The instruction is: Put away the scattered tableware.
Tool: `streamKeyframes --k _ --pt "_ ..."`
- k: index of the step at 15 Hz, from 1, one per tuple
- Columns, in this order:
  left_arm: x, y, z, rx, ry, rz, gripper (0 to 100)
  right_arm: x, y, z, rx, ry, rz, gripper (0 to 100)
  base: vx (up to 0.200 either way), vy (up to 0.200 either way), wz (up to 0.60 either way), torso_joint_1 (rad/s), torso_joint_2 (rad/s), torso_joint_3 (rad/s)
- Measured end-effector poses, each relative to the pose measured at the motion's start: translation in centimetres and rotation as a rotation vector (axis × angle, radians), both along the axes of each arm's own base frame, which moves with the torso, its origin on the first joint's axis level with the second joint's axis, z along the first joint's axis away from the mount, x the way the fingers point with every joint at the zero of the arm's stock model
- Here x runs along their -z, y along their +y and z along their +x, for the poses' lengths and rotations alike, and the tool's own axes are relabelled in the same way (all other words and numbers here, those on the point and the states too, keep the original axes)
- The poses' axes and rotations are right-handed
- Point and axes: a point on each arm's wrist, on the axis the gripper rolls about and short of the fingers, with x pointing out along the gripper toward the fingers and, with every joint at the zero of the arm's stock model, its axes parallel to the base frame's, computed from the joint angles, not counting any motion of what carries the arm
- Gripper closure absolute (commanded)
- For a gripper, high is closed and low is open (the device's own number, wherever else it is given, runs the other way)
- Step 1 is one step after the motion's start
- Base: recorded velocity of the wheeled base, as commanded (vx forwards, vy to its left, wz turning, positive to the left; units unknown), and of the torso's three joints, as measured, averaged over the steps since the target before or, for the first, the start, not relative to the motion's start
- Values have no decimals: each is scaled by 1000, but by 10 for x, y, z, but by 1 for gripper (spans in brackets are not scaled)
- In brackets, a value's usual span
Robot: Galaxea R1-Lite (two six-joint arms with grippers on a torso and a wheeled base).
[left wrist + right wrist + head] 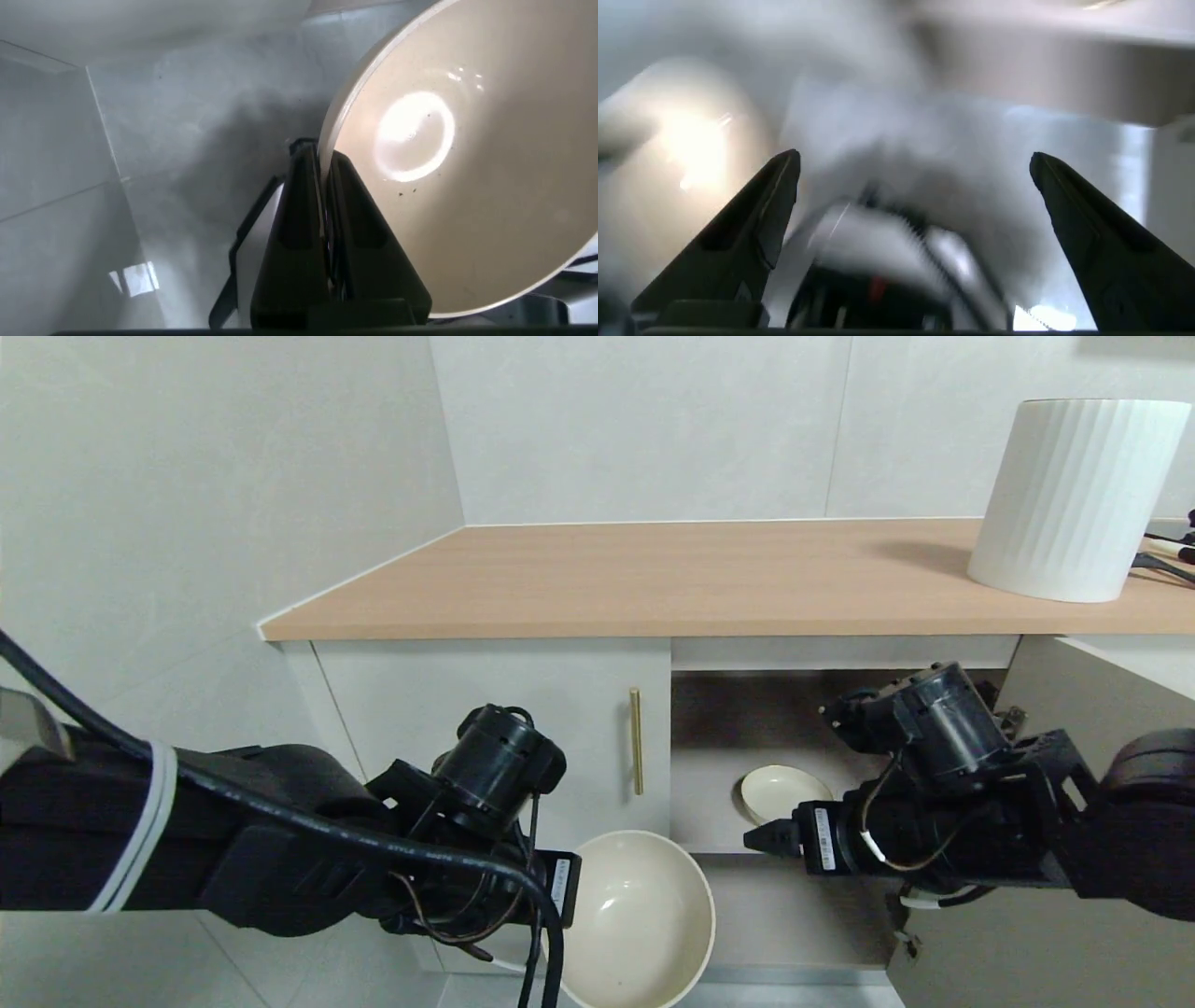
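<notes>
Bowl (639, 919), pinched by its rim in your left gripper (322, 187), hangs before the closed cupboard door (485, 709), not yet stored. Your right gripper (912, 163) gapes wide, empty. A plate (784, 793) sits inside the open cupboard (709, 784).

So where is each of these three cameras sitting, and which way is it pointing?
Head view: on the robot's head, facing forward and down at the counter and the open cabinet; both arms show.
Left wrist view: on the left wrist, looking along the left gripper, shut on the rim of the bowl.
Right wrist view: on the right wrist, looking past the open right gripper; beyond it is blurred.
Shared: head and left wrist views both show the bowl in the left gripper.
</notes>
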Motion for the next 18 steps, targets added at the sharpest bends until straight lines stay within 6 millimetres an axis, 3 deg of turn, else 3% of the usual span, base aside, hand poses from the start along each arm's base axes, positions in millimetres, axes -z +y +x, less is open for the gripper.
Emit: streamKeyframes --k 2,5,9,15,16,18 --pt "4 -5 0 8 3 16 100 -13 11 -23 -89 -21 21 0 0 0 0 0 0 0" --pt "7 -9 -2 19 8 22 100 -8 35 -41 -167 -40 -34 0 0 0 0 0 0 0" --pt "7 -12 -6 20 -9 46 100 13 55 -37 -144 -33 -126 0 0 0 0 0 0 0" --pt "5 -16 -13 33 -27 57 100 32 69 -27 -130 8 -150 0 0 0 0 0 0 0" --pt "4 -17 -13 34 -29 57 100 35 70 -26 -127 14 -152 100 0 0 0 0 0 0" --pt "3 -17 -13 35 -31 55 100 37 71 -25 -124 21 -154 100 0 0 0 0 0 0"
